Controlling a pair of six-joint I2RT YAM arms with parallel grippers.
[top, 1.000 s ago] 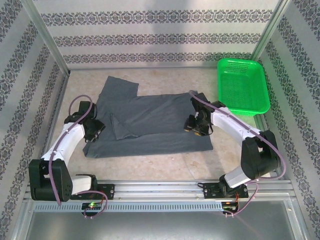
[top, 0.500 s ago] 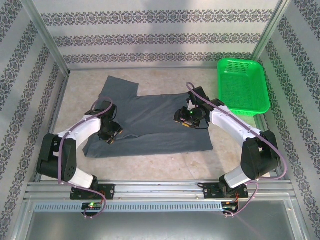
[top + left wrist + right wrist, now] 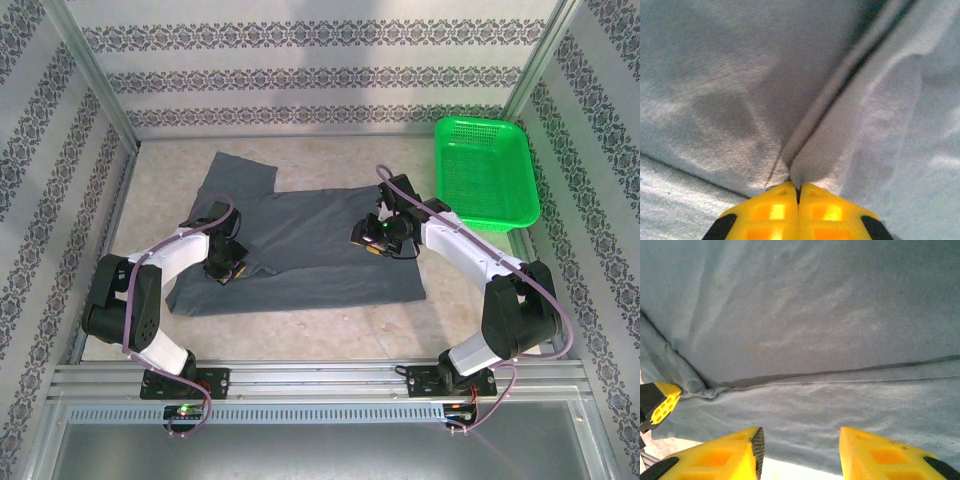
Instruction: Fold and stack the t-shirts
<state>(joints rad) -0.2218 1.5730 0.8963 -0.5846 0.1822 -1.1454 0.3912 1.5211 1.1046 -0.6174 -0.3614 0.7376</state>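
t-shirt (image 3: 320,250) | fold pinched in left claw (image 3: 798,189) | right claw (image 3: 800,435) parted over hem

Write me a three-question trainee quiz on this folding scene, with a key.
1. True or false: the left gripper is shut, pinching a fold of the t-shirt.
2. Where does the green basket sit in the top view? A) far right corner B) far left corner C) on top of the t-shirt
3. Over the cloth, is the right gripper open or shut?
Key: 1 true; 2 A; 3 open.
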